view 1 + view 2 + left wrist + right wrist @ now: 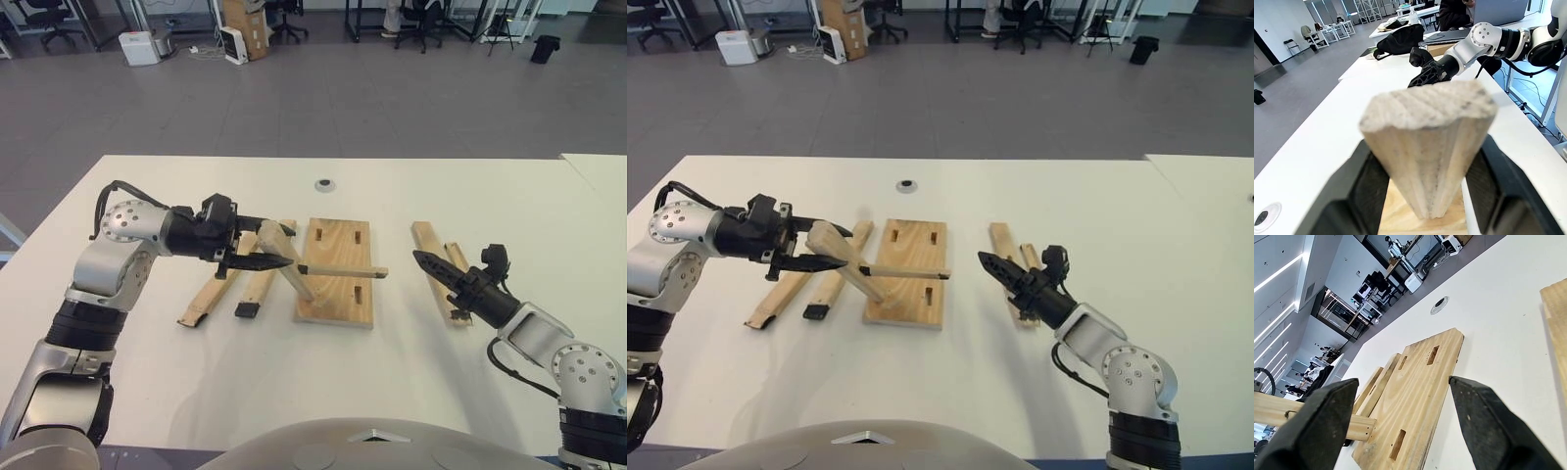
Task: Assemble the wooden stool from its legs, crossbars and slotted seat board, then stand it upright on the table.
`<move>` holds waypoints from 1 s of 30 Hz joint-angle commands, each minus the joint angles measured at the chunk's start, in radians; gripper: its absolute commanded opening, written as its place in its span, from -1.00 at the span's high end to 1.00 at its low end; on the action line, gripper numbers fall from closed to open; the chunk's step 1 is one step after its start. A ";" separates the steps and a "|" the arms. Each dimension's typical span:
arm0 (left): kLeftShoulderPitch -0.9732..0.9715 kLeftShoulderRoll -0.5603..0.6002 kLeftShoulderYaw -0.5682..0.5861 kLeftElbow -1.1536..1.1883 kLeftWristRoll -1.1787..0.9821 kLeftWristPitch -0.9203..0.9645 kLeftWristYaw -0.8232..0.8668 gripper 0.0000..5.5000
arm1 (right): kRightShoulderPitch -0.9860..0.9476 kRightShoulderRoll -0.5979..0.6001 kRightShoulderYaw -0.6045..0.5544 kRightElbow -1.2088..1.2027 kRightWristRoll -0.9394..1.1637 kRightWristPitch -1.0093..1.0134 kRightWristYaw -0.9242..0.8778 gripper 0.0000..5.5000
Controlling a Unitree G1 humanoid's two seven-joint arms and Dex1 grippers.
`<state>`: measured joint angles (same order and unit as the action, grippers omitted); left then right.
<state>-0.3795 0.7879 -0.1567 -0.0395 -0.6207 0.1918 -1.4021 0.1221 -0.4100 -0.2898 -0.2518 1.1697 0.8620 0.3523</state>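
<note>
White surface [470, 196] in an open workroom with grey flooring. A small round grey grommet [324, 184] is set into it near the far edge.

**Seat board.** The rectangular pale wooden seat board with four slots [338, 305] lies flat at the centre of the surface.

**Left arm.** The left jaws are closed on the upper part of a pale wooden leg [1427, 142], with one black finger [260, 261] on each side of it. The leg slopes down from the jaws to the near left part of the seat board. Whether it touches the board cannot be told. A thin wooden crossbar [343, 270] is joined to this leg. It runs roughly level over the board toward the robot's right, and its free end sticks out just past the board's right edge.

**Loose parts, left.** Two further wooden legs [206, 299] lie flat side by side just left of the board. One carries a dark end cap [246, 310].

**Loose parts, right.** A group of loose wooden pieces [428, 240] lies together to the right of the board, apart from it.

**Right arm.** The right jaws hang low over these pieces. The two black fingers [1322, 426] are spread wide apart, and nothing is held between them.
</note>
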 commanded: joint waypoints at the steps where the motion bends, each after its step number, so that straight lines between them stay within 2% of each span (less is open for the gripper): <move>1: 0.126 0.059 -0.275 -0.005 0.294 0.177 0.068 0.25 | -0.034 0.009 0.015 -0.014 -0.024 -0.005 0.001 -0.25; 4: 0.130 0.068 -0.299 -0.002 0.324 0.169 0.138 0.25 | -0.037 0.014 0.024 -0.023 -0.027 -0.010 0.001 -0.25; 5: 0.131 0.067 -0.300 -0.008 0.313 0.184 0.162 0.12 | -0.037 0.018 0.025 -0.025 -0.024 -0.012 -0.002 -0.25; 9: 0.090 0.006 -0.264 0.051 0.342 0.187 0.245 -0.10 | -0.015 0.017 0.051 -0.025 -0.076 -0.032 0.014 -0.25; 14: 0.071 0.015 -0.203 0.105 0.394 0.172 0.269 -0.40 | 0.000 0.032 0.058 -0.030 -0.112 -0.045 0.026 -0.25; 18: 0.104 0.036 -0.166 0.094 0.429 0.165 0.292 -0.40 | 0.039 0.044 0.080 -0.052 -0.140 -0.048 0.032 -0.25; 23: 0.179 -0.123 -0.069 0.019 0.424 0.293 0.565 -0.40 | 0.065 0.072 0.113 -0.073 -0.166 -0.053 0.032 -0.25; 30: 0.292 -0.237 0.013 -0.116 0.405 0.464 0.774 -0.40 | 0.100 0.101 0.127 -0.088 -0.173 -0.057 0.026 -0.25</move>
<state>-0.0948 0.5708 -0.1613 -0.1325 -0.2232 0.6296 -0.6684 0.2128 -0.3195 -0.1701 -0.3283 1.0122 0.8109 0.3828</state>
